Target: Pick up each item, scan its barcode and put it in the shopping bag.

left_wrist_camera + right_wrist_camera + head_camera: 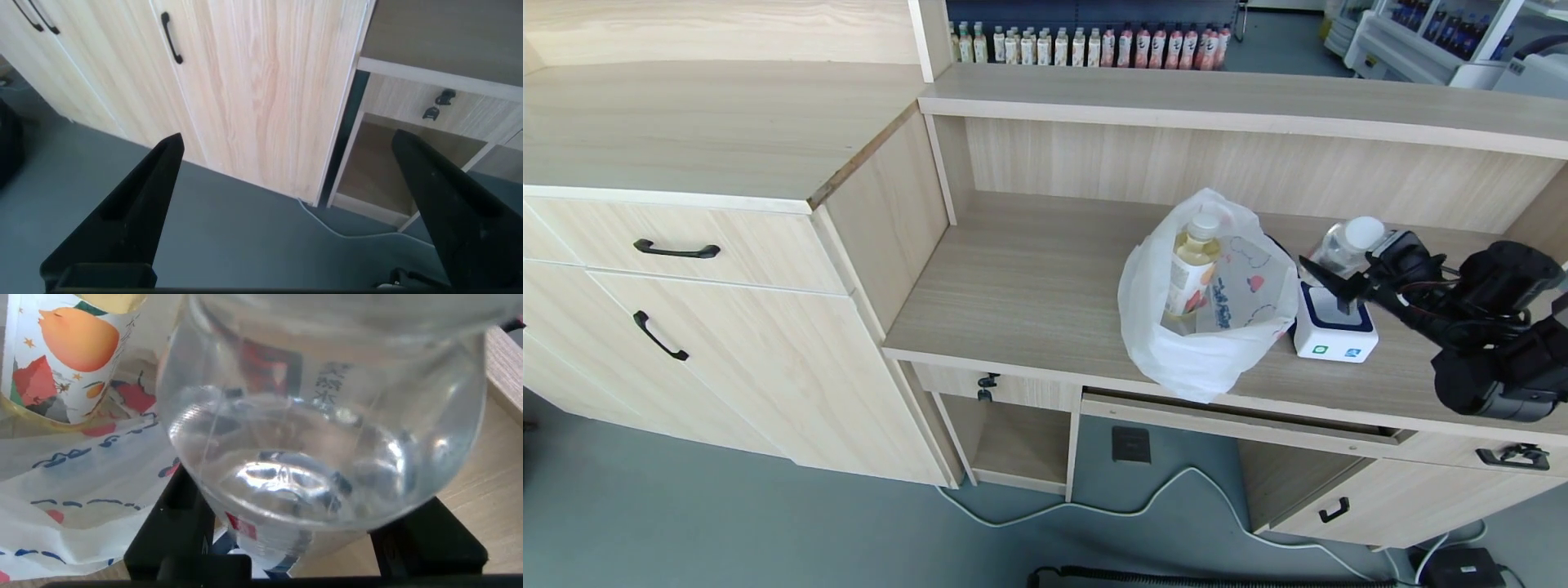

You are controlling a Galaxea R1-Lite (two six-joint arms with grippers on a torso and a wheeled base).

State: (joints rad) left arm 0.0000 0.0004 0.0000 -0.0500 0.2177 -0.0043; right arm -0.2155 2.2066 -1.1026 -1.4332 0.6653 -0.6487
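A clear water bottle (pixel 1346 243) with a white cap is held in my right gripper (pixel 1339 282), which is shut on it just above the white scanner box (pixel 1333 328). From the right wrist, the bottle (pixel 327 457) sits close up between the black fingers (pixel 184 535). Left of the scanner on the counter stands the white shopping bag (pixel 1205 327), open, with a yellow drink bottle (pixel 1194 265) and a printed pouch (pixel 1245 286) inside. The bag (pixel 73 506) and yellow bottle (pixel 73 351) lie beyond the held bottle. My left gripper (pixel 286 220) hangs open over the grey floor by the cabinet.
The wooden counter (pixel 1029 286) has a raised ledge (pixel 1241 102) behind it and a side wall (pixel 890 212) on its left. A tall cabinet with black handles (pixel 676 250) stands further left. A white cable (pixel 1143 498) lies on the floor below.
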